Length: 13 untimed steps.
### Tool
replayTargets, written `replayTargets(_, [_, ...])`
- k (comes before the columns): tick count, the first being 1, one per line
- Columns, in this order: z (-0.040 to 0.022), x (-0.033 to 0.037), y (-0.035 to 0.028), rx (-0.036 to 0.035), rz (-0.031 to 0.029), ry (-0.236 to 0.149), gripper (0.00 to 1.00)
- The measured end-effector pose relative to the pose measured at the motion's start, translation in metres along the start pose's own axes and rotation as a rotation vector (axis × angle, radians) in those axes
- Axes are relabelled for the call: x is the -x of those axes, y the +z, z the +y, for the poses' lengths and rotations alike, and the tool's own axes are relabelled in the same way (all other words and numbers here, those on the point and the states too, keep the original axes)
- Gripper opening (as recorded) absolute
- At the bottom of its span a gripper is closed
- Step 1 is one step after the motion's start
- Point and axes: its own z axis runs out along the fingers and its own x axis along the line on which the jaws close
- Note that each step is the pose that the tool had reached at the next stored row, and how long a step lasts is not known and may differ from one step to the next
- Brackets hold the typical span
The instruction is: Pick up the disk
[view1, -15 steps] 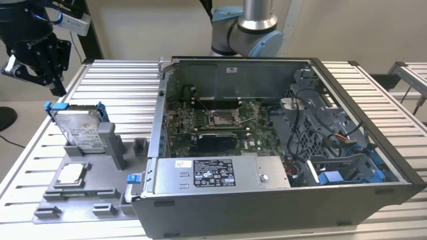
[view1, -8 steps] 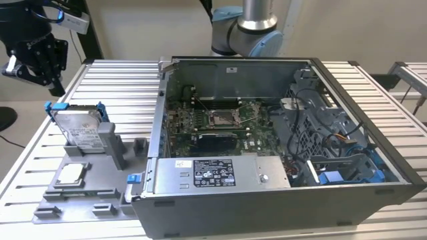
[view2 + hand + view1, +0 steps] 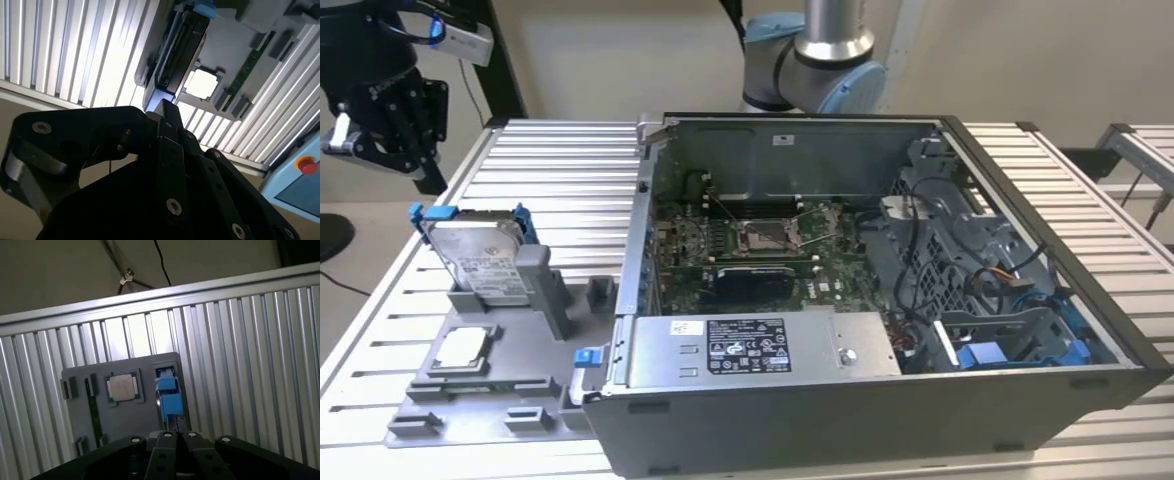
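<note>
One hazard: the gripper [image 3: 172, 434], well clear and seemingly closed tight, could jab the top edge of the disk [image 3: 483, 258] standing upright in its grey fixture [image 3: 534, 365] slot beside the processor chip [image 3: 463, 347], instead of straddling it.

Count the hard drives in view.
1. The disk stands on edge in the grey fixture, on the exterior view's left of the computer case; the case's drive bays may hide more.
</note>
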Motion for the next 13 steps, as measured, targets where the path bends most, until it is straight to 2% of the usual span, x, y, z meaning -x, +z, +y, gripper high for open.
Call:
replayTargets(5, [0.0016, -0.0061, 0.0007, -0.0028, -0.0031, -0.023, 0.00])
replayTargets(9, [0.0019, -0.0070, 0.0012, -0.0068, -0.0036, -0.066, 0.00])
replayTargets(13, [0.0020, -0.0070, 0.0013, -0.0071, -0.0036, -0.068, 0.00])
